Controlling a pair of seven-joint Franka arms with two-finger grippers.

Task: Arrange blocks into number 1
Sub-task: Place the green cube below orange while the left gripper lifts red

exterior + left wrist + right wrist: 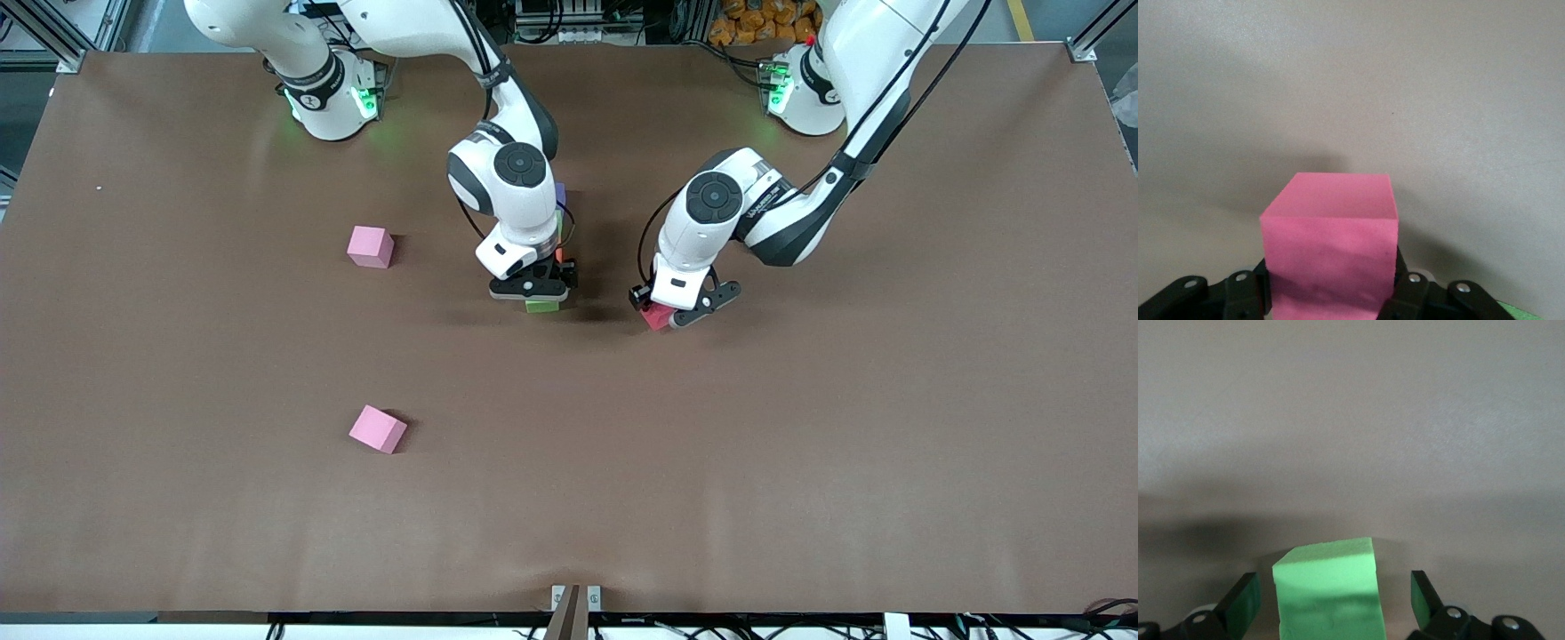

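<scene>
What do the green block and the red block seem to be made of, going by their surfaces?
Green block: likely foam; matte, faintly grainy faces, no glare, softened edges. Red block, held in the left gripper: apparently the same foam; flat matte surface with slight dimples, no shine.

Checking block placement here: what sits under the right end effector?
A green block rests on the table between the open fingers of the right end effector, untouched. The arm covers most of the row of blocks above it.

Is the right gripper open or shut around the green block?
Open: the right gripper has visible gaps between both fingers and the green block.
</scene>
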